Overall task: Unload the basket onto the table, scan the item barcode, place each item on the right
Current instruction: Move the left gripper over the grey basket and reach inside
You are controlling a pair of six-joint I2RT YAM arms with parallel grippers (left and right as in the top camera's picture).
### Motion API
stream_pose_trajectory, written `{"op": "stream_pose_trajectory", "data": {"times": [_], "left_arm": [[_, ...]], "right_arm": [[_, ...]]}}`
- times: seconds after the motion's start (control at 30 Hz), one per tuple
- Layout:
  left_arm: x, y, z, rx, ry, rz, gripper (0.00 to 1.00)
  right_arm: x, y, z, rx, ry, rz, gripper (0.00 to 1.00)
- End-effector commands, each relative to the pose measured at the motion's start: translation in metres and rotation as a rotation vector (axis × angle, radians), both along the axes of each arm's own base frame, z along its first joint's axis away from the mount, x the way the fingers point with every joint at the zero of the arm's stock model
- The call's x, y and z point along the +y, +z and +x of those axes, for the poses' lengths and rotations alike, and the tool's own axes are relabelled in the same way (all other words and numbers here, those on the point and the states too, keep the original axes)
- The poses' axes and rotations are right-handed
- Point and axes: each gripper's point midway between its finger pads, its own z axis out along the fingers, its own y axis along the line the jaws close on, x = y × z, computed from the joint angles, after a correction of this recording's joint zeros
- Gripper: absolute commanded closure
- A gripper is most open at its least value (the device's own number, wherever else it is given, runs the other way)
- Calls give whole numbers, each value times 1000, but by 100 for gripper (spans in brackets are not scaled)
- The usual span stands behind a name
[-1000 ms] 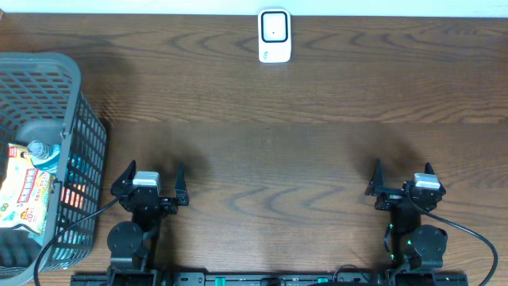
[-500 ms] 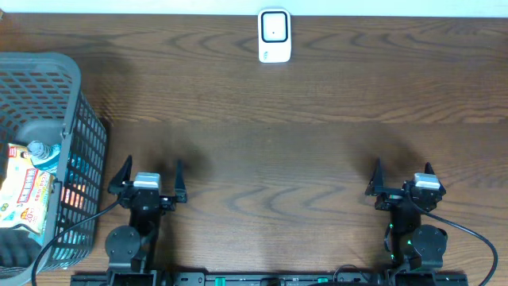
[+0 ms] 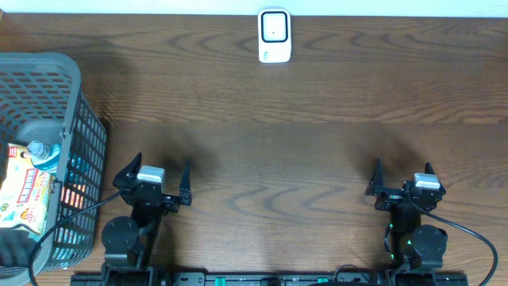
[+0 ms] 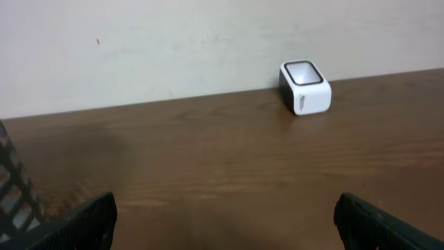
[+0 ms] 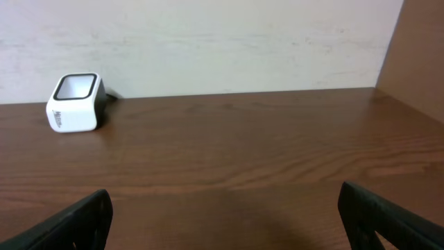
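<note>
Well, nothing is picked up yet. Both arms sit at the near edge of the worktop [image 3: 317,119], and the left gripper [image 3: 156,171] and right gripper [image 3: 403,173] each have their fingers spread wide apart with nothing between them. The goods to scan lie in the basket [image 3: 89,147] at the far left: a printed packet [image 3: 24,195] and a small bottle [image 3: 38,151] just beside it. I cannot tell where either barcode sits.

As I judge it, the first step is a pick with the left arm, which is nearest. I would lift clear of the rim, come straight down inside and take the packet by its edges, so the fingers cover as little print as possible. Then I would carry it to the scanner [image 3: 275,36] at the far edge and turn the printed faces toward its window.

The basket is grey plastic lattice, likely to snag a fingertip. The packet looks flat and glossy, probably slippery. The scanner is a white rounded block with a pale, dark-rimmed slanted window, and the worktop is dark, grained wood.
</note>
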Motion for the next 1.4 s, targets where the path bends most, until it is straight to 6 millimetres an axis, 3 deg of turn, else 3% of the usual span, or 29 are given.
{"op": "stream_pose_trajectory", "data": {"times": [0.0,0.2,0.67,1.1,1.2,1.37], "left_arm": [[-2,42,-4,-87,-11,-21,0],[-1,96,-13,-182,-12,-24,0],[-14,149,-6,-118,-80,-91,0],[-14,234,9,-17,-78,-60,0],[-17,239,6,-4,-96,-41,0],[-17,218,5,84,-95,-43,0]], "right_arm": [[-4,0,-1,0,-21,-16,1],[-4,0,-1,0,-21,-16,1],[-4,0,-1,0,-21,-16,1],[-4,0,-1,0,-21,-16,1],[-4,0,-1,0,-21,-16,1],[-4,0,-1,0,-21,-16,1]]}}
